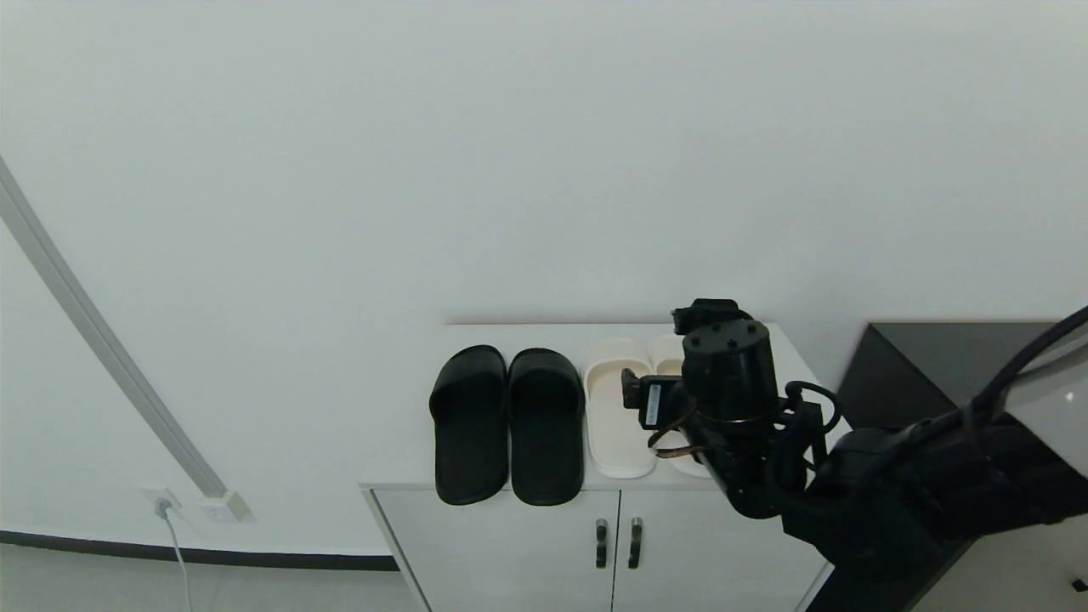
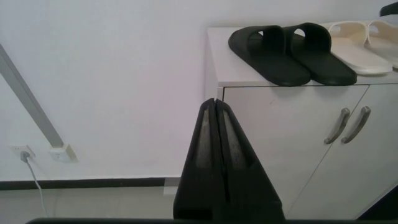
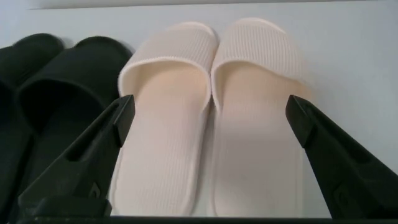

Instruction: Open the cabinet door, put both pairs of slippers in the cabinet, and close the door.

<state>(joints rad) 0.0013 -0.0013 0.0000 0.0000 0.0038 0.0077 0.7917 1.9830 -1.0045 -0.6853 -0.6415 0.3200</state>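
Note:
A pair of black slippers [image 1: 508,425] [image 2: 292,53] and a pair of cream slippers [image 1: 614,416] [image 3: 211,124] lie side by side on top of the white cabinet [image 1: 501,552], toes toward the wall. Both cabinet doors are closed, their two handles [image 1: 618,542] [image 2: 349,124] meeting at the middle. My right arm's wrist [image 1: 729,374] hangs over the cream pair. My right gripper [image 3: 210,106] is open, one finger on each outer side of the pair. My left gripper [image 2: 214,106] is shut on nothing, low and off the cabinet's left front corner.
A dark piece of furniture [image 1: 935,357] stands right of the cabinet. On the wall to the left are a slanted conduit [image 1: 85,323] and a socket [image 1: 161,503] with a cable hanging down. Open floor lies left of the cabinet.

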